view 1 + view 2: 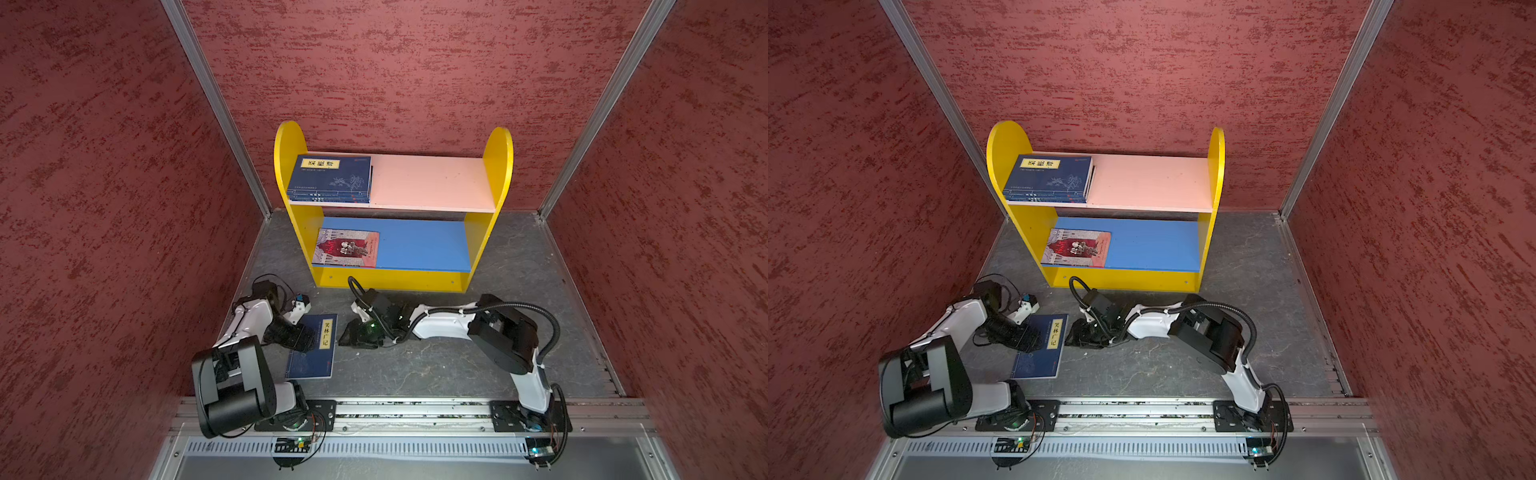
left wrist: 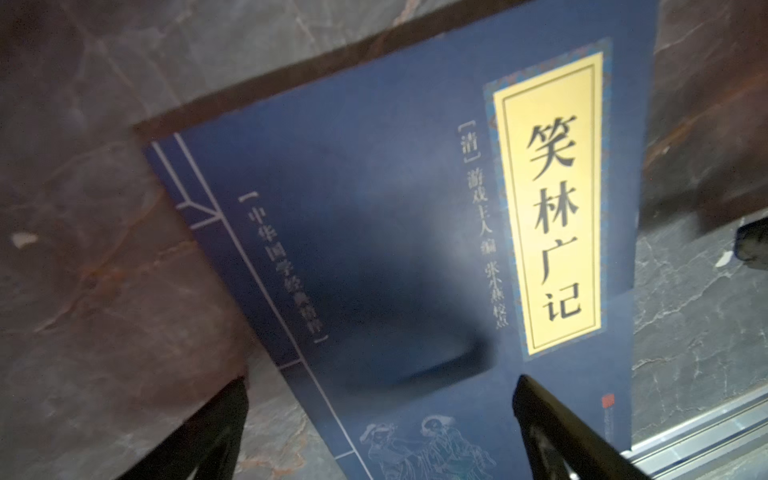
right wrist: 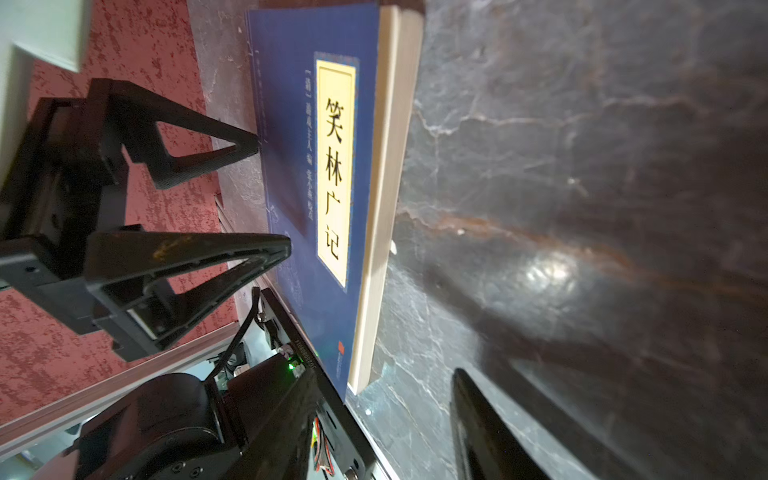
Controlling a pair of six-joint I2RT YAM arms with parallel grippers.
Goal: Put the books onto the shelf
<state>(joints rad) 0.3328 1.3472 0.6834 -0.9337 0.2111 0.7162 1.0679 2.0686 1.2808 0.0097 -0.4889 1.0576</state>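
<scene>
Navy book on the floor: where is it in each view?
Both top views: navy book lies flat, lower centre-left of the picture.
Left wrist: it fills most of the picture, cover up.
Right wrist: upper middle of the picture, nearly edge-on, pages showing.
Shared landmark: its yellow label.

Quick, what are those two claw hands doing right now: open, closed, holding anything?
Left gripper: open, holding nothing, poised over the navy book.
Right gripper: cannot tell whether open or shut; it is not holding the book.
</scene>
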